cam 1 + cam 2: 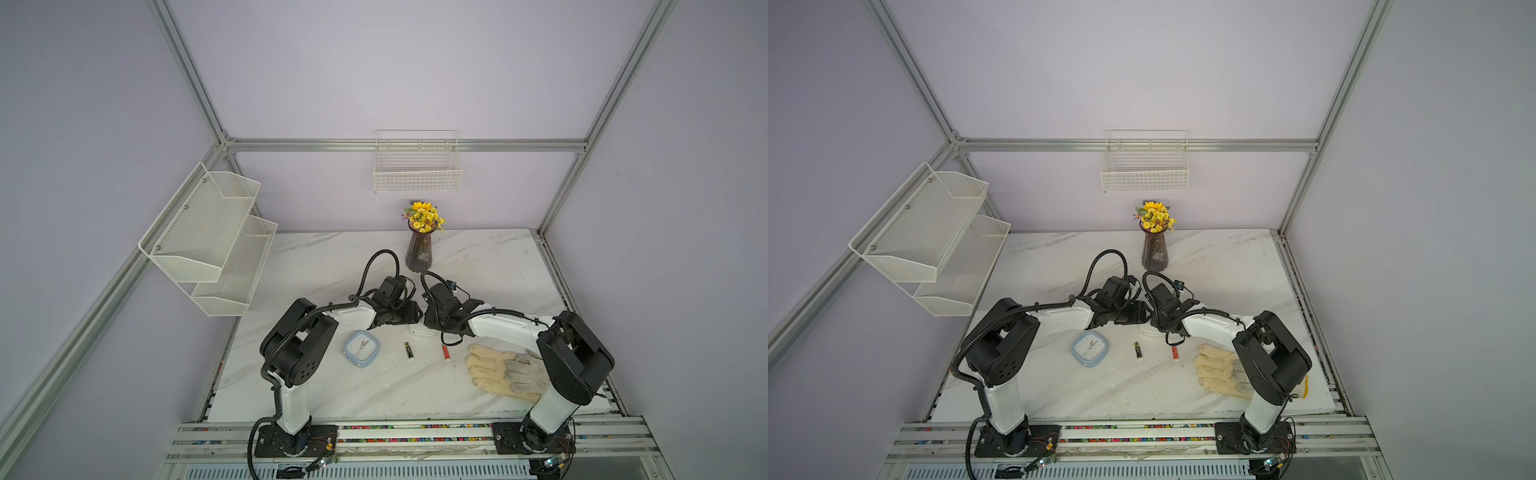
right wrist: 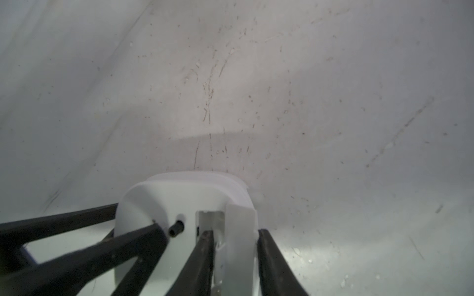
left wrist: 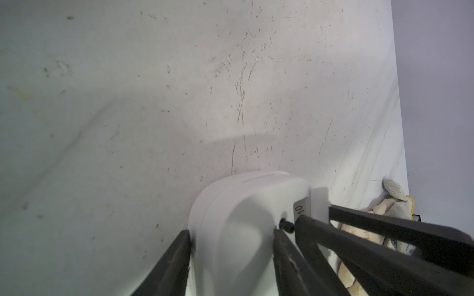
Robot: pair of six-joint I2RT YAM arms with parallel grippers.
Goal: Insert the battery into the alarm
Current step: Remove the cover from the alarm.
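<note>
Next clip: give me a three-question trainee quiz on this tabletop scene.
1. True or false: the blue clock lies face up on the table.
2. What lies between the black battery and the glove? A. red battery B. vase C. wire basket
3. How many batteries lie loose on the table?
Key: 1 true; 2 A; 3 two.
</note>
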